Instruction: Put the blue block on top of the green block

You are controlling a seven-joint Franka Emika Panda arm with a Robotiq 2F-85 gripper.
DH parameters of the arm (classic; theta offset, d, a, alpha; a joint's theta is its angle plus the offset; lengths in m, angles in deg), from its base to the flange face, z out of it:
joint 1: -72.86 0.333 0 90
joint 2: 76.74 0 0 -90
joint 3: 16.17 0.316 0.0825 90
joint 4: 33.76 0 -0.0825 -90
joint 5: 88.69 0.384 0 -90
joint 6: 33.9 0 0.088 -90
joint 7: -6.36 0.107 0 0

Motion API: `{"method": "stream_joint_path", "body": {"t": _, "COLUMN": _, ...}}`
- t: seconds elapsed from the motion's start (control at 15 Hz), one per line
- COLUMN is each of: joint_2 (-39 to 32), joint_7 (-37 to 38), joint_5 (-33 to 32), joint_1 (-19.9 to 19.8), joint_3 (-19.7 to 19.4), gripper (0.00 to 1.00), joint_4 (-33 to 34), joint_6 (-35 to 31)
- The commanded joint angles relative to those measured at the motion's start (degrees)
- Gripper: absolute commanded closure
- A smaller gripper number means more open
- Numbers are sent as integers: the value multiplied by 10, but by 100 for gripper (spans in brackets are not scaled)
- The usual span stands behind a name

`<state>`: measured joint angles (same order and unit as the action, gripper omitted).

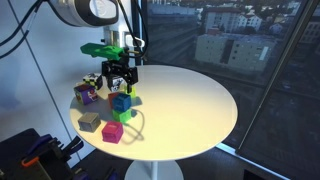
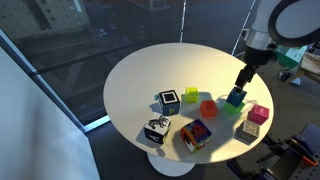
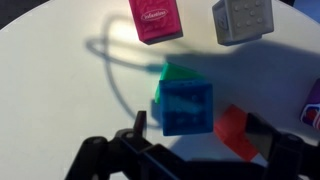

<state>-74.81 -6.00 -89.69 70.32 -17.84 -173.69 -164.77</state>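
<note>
Placement step, near its end. Small matte blue cube (image 3: 187,106) sits on the bright-green cube (image 3: 176,74), slightly offset. Robotiq gripper (image 1: 121,86) hangs just above, jaws wide, clear of both sides. Next: lift straight up, avoiding the small red cube (image 3: 232,129) just beside.

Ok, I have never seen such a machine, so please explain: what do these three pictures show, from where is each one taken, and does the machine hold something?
It is a robot arm with a two-finger gripper at its end. Two pictures come from cameras outside the robot, looking at a round white table from different places. The third comes from a camera on the wrist. Small cubes lie on the table. The blue block sits on a green block; near them are a red cube, a pink cube and a grey cube. The jaws stand open, wider than the blue block, so nothing seems held.
</note>
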Motion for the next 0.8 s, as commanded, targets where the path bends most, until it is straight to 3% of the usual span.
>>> {"method": "stream_joint_path", "body": {"t": 0.0, "joint_2": 31, "joint_7": -4, "joint_5": 7, "joint_1": -4, "joint_3": -10, "gripper": 0, "joint_4": 12, "joint_6": 56}}
{"method": "stream_joint_path", "body": {"t": 0.27, "joint_2": 56, "joint_7": -1, "joint_5": 2, "joint_1": -6, "joint_3": -18, "gripper": 0, "joint_4": 26, "joint_6": 126}}
{"method": "stream_joint_path", "body": {"t": 0.73, "joint_2": 114, "joint_7": 13, "joint_5": -3, "joint_1": 0, "joint_3": -15, "gripper": 0, "joint_4": 17, "joint_6": 125}}
